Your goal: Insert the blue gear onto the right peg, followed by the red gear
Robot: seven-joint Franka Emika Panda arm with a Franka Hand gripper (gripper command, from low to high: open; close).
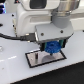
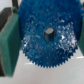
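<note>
The blue gear [image 1: 51, 48] hangs in my gripper [image 1: 51, 49], just above the grey black-bordered plate [image 1: 34, 60] near its end on the exterior view's right. In the wrist view the blue gear [image 2: 47, 42] fills most of the picture, its dark centre hub [image 2: 49, 31] facing the camera. The gripper [image 2: 46, 44] is shut on the gear's rim, with one green finger [image 2: 9, 42] on each side. The right peg shows in part just below the gear. The red gear is out of view.
The plate lies on a white table [image 1: 15, 70]. A black cable [image 1: 15, 36] runs across the exterior view's left. The arm's large white body [image 1: 35, 17] fills the upper part of that view.
</note>
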